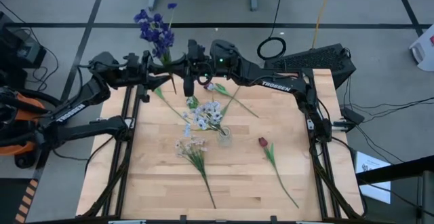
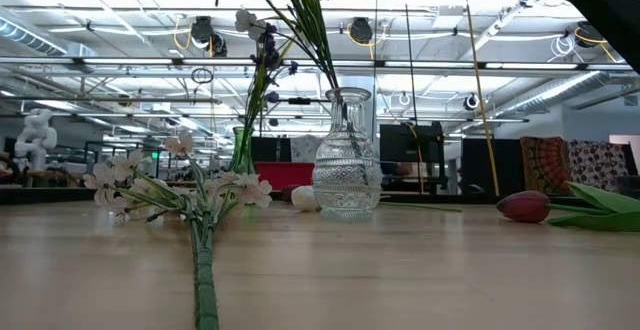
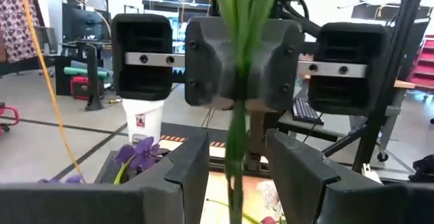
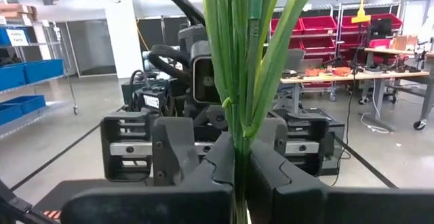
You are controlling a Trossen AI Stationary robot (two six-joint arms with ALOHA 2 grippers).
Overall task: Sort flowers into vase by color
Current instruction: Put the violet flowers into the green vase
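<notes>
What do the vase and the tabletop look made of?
The vase looks like clear pressed glass: see-through, with a textured patterned belly that glints. The tabletop looks like pale butcher-block wood, joined strips with visible grain and a matte finish.

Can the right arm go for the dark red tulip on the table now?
Probably not yet: the right gripper is shut on the purple flower's green stem. The dark red tulip bud itself lies unobstructed.
</notes>
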